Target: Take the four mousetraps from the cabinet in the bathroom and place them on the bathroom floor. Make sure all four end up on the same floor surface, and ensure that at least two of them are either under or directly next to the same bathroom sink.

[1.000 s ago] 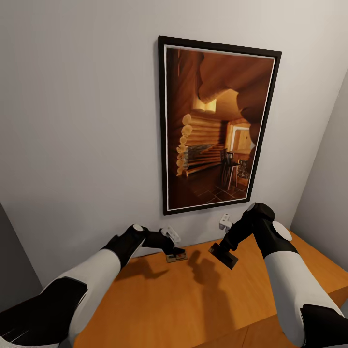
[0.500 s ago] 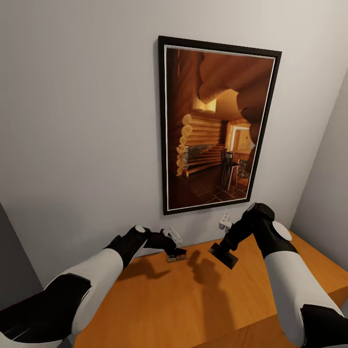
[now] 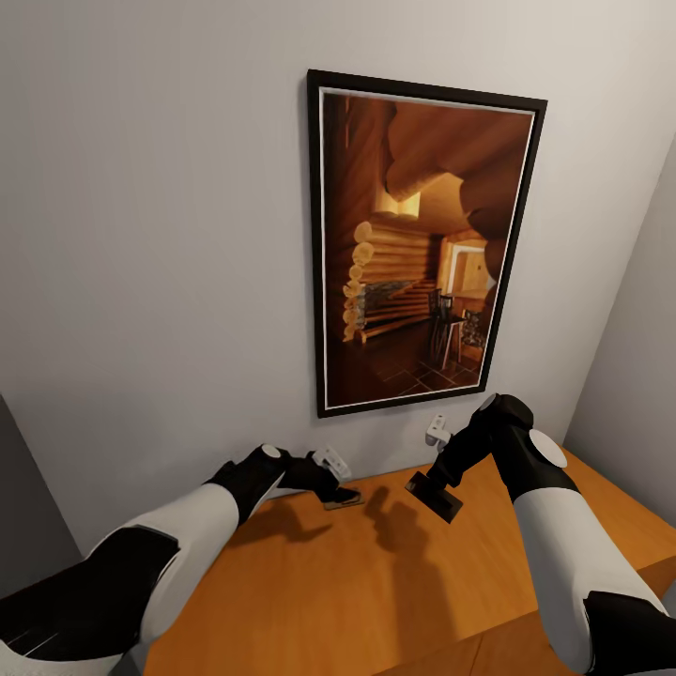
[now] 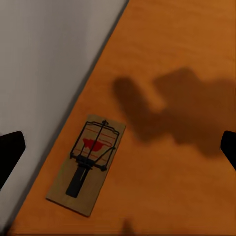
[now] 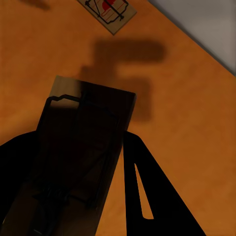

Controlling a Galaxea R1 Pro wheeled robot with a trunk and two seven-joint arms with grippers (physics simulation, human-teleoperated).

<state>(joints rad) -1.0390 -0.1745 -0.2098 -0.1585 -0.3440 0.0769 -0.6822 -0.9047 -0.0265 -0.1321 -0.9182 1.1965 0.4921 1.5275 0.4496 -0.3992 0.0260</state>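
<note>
No legible text, labels or signs.

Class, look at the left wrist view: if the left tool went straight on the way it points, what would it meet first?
Most likely the mousetrap lying flat on the cabinet top, beside the wall. The left tool is open above it; how far above is unclear.

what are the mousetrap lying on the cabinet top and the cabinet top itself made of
The mousetrap looks like a pale, unfinished wood board, tan and matte, carrying dark wire that is probably metal and a red spot. The cabinet top looks like orange-brown wood with a smooth finish: faint grain streaks show in the left wrist view, though being a render, it could be laminate.
</note>
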